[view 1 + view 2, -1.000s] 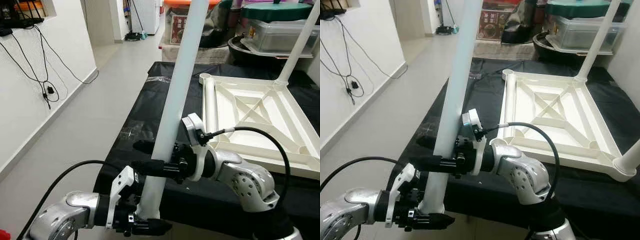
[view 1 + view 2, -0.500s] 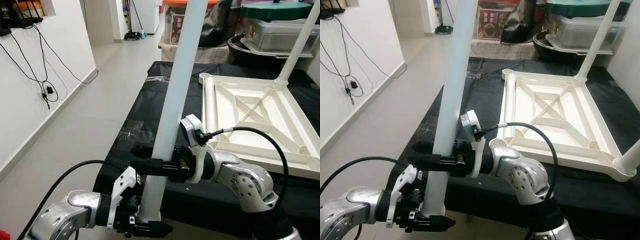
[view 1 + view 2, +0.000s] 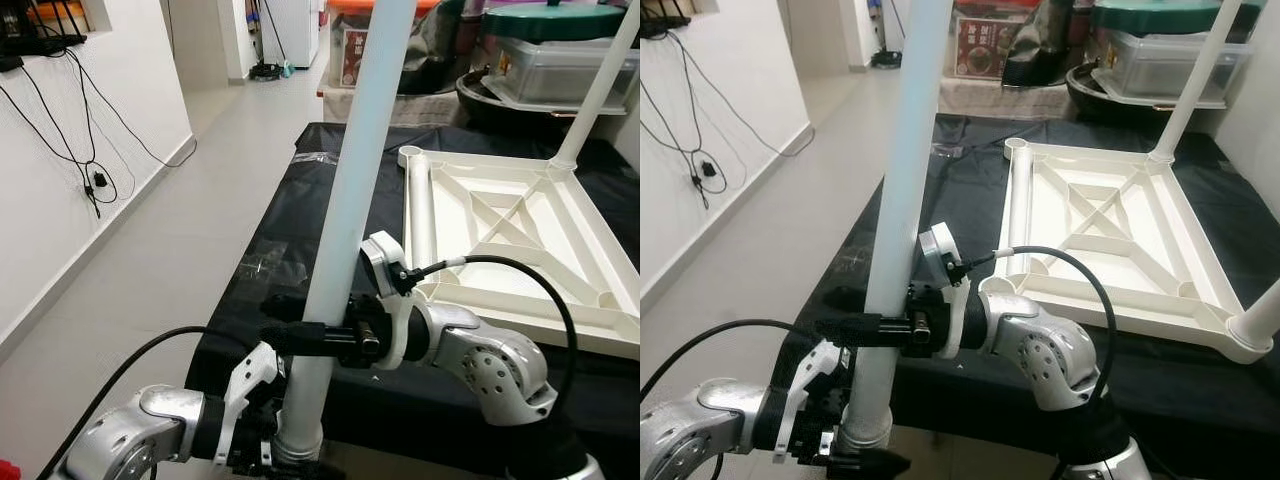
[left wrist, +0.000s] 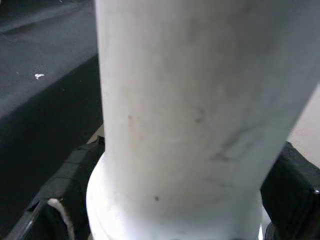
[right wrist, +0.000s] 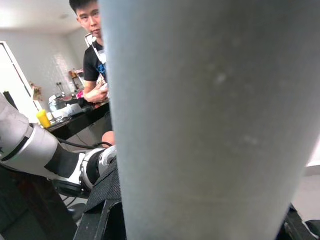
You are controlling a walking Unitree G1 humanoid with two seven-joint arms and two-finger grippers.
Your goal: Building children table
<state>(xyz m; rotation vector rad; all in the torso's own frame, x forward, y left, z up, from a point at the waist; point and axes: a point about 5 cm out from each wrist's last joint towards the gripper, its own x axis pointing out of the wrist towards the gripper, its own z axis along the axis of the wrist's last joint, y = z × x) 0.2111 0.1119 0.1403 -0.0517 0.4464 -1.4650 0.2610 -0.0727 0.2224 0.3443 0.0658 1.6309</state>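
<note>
A long white table leg [image 3: 350,210] stands nearly upright before me, leaning slightly right toward its top. My right gripper [image 3: 285,320] is shut on its lower part, the black fingers either side. My left gripper [image 3: 295,462] is shut on the leg's flared bottom end [image 4: 170,210], below the right one. The white table top [image 3: 520,240] lies upside down on the black-covered table [image 3: 290,230] to the right, its ribs showing. One leg [image 3: 600,85] stands fitted at its far corner, and a second leg [image 3: 1262,318] stands at its near right corner.
Plastic storage boxes [image 3: 560,60] and bags sit behind the table. A white wall with dangling black cables [image 3: 90,150] runs on the left, with open grey floor [image 3: 180,240] between wall and table. A person [image 5: 95,60] in a black shirt stands behind me.
The leg has tipped a little more upright and its lower end has shifted slightly down. My left gripper has dropped lower, toward the frame's bottom edge.
</note>
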